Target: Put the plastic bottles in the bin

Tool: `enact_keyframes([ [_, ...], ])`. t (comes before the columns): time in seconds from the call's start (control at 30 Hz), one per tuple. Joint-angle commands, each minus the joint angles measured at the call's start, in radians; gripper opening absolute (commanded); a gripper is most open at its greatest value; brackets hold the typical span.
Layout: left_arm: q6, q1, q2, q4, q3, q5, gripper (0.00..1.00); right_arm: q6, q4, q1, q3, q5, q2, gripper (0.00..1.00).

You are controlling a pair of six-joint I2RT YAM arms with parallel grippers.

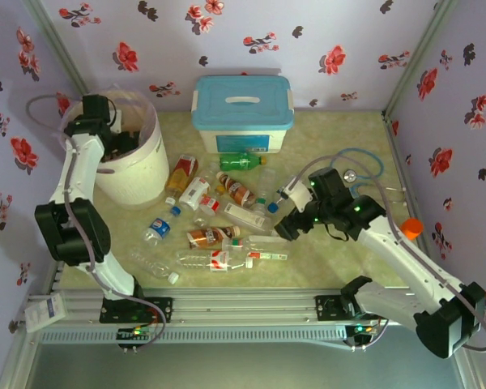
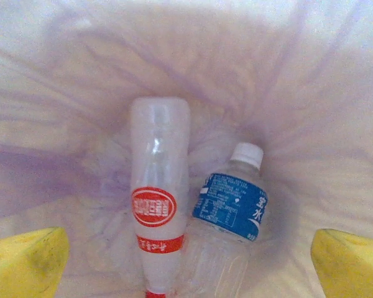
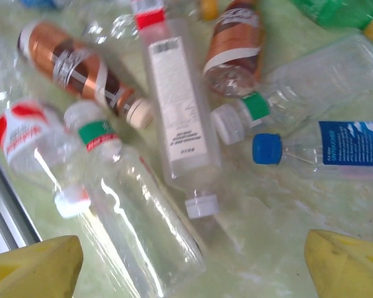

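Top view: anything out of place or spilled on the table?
No spill shows. The bottles lie toppled in a loose heap on the table. One oddity: an orange cylinder sits alone at the right edge beside the right arm, apart from the heap and unlike any bottle.

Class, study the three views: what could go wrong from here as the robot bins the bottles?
1. The right fingers hang open over crowded, touching bottles; closing may pinch two at once, such as the long clear bottle and its green-labelled neighbour.
2. The left fingers sit inside the bin; lifting out might snag its liner.
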Motion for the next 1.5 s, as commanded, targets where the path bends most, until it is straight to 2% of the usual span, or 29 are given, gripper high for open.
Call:
enact_keyframes([
  [0.0, 0.005, 0.006, -0.108, -0.042, 0.079, -0.043, 1.00, -0.238, -0.141, 0.066, 0.049, 0.111, 0.017, 0.94],
  [0.17, -0.031, -0.018, -0.221, -0.046, 0.109, -0.045, 1.00, -0.281, -0.231, 0.126, 0.098, 0.204, 0.151, 0.94],
  [0.3, -0.070, -0.072, -0.347, -0.031, 0.092, 0.011, 0.99, -0.282, -0.283, 0.176, 0.131, 0.285, 0.285, 0.96],
  [0.5, -0.172, -0.161, -0.489, 0.024, 0.003, 0.162, 0.96, -0.299, -0.235, 0.225, 0.120, 0.255, 0.361, 0.95],
  [0.63, -0.224, -0.209, -0.542, 0.073, -0.080, 0.185, 0.96, -0.309, -0.213, 0.253, 0.114, 0.253, 0.403, 0.94],
  [0.83, -0.265, -0.243, -0.581, 0.160, -0.181, 0.197, 0.95, -0.307, -0.151, 0.277, 0.078, 0.261, 0.437, 0.92],
  [1.13, -0.267, -0.246, -0.579, 0.208, -0.220, 0.203, 0.95, -0.316, -0.064, 0.286, 0.031, 0.258, 0.502, 0.86],
  [1.47, -0.267, -0.246, -0.566, 0.235, -0.245, 0.203, 0.95, -0.322, -0.031, 0.287, 0.005, 0.291, 0.526, 0.70],
])
